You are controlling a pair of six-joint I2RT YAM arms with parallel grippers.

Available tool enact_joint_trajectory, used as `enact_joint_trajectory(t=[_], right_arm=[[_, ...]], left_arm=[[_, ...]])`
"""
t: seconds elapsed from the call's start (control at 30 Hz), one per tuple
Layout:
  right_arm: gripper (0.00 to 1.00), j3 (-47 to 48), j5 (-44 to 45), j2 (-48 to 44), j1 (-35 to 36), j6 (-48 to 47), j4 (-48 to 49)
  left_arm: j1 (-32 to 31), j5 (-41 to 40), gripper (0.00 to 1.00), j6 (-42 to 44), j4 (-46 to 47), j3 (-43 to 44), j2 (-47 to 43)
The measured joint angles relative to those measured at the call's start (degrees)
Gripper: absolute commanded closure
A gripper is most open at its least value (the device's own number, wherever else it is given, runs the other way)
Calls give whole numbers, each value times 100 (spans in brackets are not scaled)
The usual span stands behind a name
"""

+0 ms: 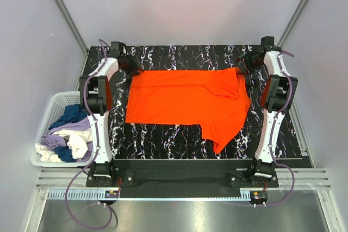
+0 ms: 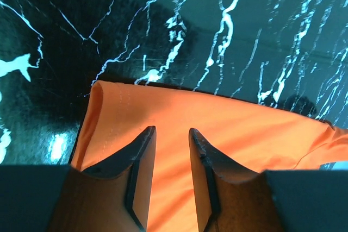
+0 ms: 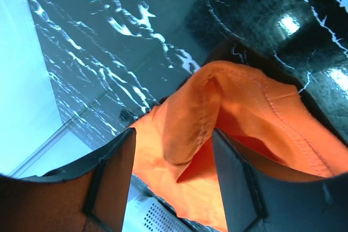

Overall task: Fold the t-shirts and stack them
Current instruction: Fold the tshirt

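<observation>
The orange t-shirt [image 1: 185,101] lies spread on the black marble table [image 1: 163,134], and everything else is best placed from it. Off its near right corner a flap of cloth, probably a sleeve, trails toward the arm bases and makes that edge ragged. To the shirt's left, off the table, a white laundry basket [image 1: 53,107] holds the waiting t-shirts in a heap: navy [image 1: 69,117], lavender [image 1: 57,140] and cream [image 1: 77,144].

Across the shirt's middle the cloth is mostly flat. A fold is doubled over near its far right corner.

The left gripper [image 2: 172,131] is at the shirt's far left corner, its jaws a narrow gap apart. The flat cloth runs beneath them and nothing is pinched. The right gripper [image 3: 173,134] is at the far right corner, its jaws set wide. A bunched ridge of hem rises between them but neither finger presses it.

The risks I see:
- **Uneven grip:** the left side offers a thin single layer and the right a thick lump. If the jaws close as they stand, one corner may slip free in the lift and skew the fold.
- **Double layer:** the right jaws could take two layers at once and lock the crease in.
- **Trailing flap:** it may drag and end up sticking out of the finished fold.
</observation>
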Motion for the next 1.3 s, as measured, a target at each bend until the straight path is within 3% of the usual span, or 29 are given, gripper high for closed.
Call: enact_joint_trajectory(t=[0.2, 0.37, 0.57, 0.6, 0.67, 0.9, 0.93, 1.03, 1.13, 1.3], right_arm=[[44, -400, -44, 11, -20, 190, 254], [71, -463, -85, 33, -39, 302, 507], [79, -822, -85, 28, -131, -20, 911], [91, -881, -96, 31, -164, -179, 979], [100, -964, -190, 31, -258, -575, 1121], [100, -1355, -675, 31, -498, -1591, 2055], [83, -1360, -704, 31, -498, -1679, 2096], [60, -1362, -767, 31, -481, -1875, 2247], [57, -1244, -737, 31, -472, -2031, 2122], [46, -785, -160, -83, -481, -2332, 1038]], left_arm=[[0, 103, 69, -146, -2, -2, 94], [0, 103, 69, -234, -133, 0, 188], [0, 122, 69, -376, -262, 42, 264], [0, 120, 69, -387, -271, 44, 267], [0, 116, 70, -404, -289, 44, 269], [48, 144, 70, -404, -334, 63, 291], [50, 144, 70, -404, -337, 63, 291], [52, 144, 69, -398, -341, 63, 291], [57, 173, 62, -387, -341, 63, 291], [61, 197, 48, -249, -420, 50, 175]])
